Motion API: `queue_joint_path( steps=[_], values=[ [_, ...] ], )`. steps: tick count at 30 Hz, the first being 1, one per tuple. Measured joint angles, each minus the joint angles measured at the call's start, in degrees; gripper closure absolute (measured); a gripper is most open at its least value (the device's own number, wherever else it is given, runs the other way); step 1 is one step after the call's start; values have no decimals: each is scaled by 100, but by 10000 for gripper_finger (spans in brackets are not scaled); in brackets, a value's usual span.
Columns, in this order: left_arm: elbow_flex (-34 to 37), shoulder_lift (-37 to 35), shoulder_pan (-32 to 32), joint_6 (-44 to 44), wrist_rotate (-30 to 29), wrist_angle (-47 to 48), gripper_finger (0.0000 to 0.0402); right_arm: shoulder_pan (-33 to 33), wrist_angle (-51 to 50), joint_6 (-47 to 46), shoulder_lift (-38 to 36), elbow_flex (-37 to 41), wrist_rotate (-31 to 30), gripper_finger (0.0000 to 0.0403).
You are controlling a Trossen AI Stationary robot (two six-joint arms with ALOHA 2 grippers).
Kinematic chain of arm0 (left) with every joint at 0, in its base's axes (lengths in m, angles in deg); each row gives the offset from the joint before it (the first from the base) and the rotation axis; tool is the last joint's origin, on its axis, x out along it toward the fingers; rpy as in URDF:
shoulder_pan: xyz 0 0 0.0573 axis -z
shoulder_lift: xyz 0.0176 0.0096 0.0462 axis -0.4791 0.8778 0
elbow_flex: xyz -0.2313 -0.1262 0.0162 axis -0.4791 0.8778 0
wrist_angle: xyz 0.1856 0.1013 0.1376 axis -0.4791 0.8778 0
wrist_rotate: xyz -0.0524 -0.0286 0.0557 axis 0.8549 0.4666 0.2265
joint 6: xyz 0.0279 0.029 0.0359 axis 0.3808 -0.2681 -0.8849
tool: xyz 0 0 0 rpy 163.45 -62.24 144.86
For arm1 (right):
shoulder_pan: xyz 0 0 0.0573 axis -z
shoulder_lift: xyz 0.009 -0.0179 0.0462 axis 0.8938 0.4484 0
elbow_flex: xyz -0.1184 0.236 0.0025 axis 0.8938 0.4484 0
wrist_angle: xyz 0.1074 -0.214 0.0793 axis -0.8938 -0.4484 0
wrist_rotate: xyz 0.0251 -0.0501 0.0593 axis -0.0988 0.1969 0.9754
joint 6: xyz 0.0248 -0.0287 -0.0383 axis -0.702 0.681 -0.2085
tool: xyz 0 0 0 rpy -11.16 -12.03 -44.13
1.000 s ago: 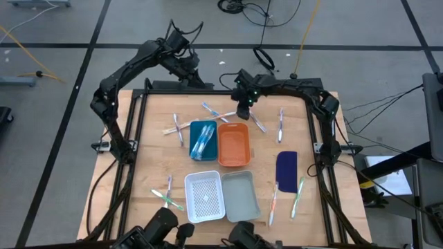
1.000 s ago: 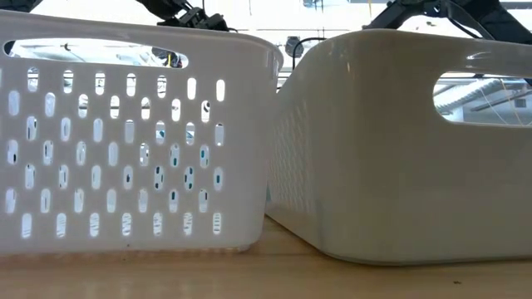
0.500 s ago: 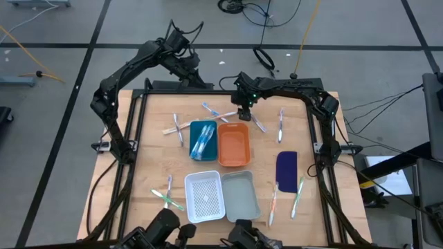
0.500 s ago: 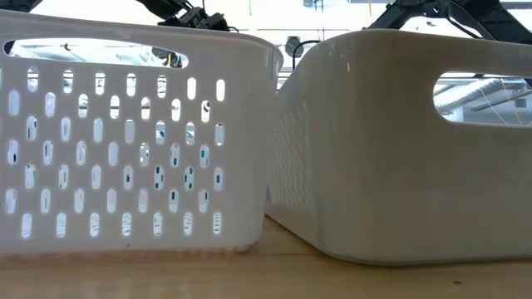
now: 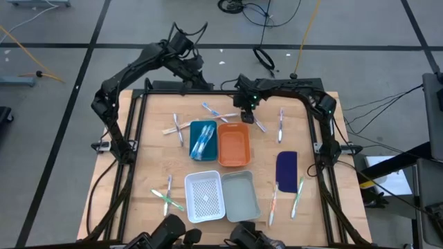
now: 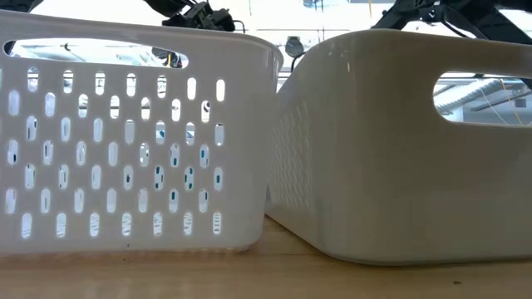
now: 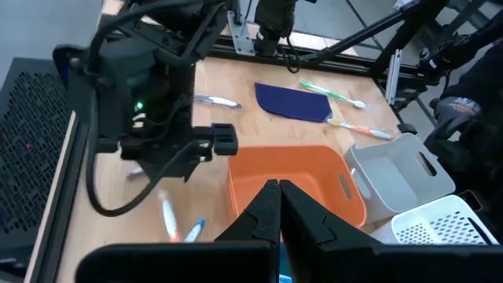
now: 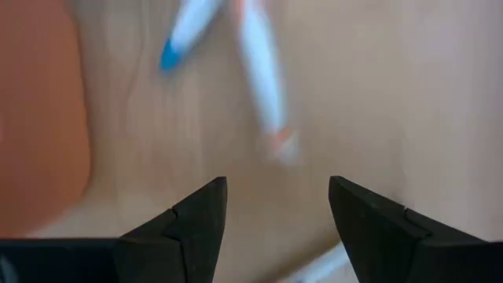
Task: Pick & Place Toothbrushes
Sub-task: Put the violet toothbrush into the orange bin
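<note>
Several toothbrushes lie flat on the wooden table: a crossed pair, two crossed at the far middle, one by the orange tray's far right corner, one farther right, some in the blue tray, and pairs at near left and near right. My right gripper hangs open above the table just far of the orange tray; its wrist view shows a blue-tipped brush and a white-orange one ahead of the fingers. My left gripper is shut and empty over the far edge.
An orange tray stands beside the blue tray. A white perforated basket and a grey basket stand at the near middle and fill the low view. A dark blue flat piece lies at the right.
My right gripper has come down a little toward the table, staying above the brushes by the orange tray. Nothing on the table has moved.
</note>
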Motion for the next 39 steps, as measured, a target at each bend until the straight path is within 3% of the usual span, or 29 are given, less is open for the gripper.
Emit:
queue_joint_path(
  steps=[18,23,30,33,39],
  values=[
    [0,-1,78,-420,-297,-8,396,221,284,-601,-79,-16,-253,183],
    [0,0,-81,-268,-297,-16,396,223,639,-812,-81,-210,469,183],
    [0,0,-153,-78,-297,-15,396,343,1666,-1952,-96,-995,1803,183],
    [0,0,-128,-95,-297,-7,396,457,2031,-2278,-42,-1296,1975,183],
    [0,0,-173,-95,-295,17,396,474,1972,-2545,-191,-1493,1734,183]
  ],
)
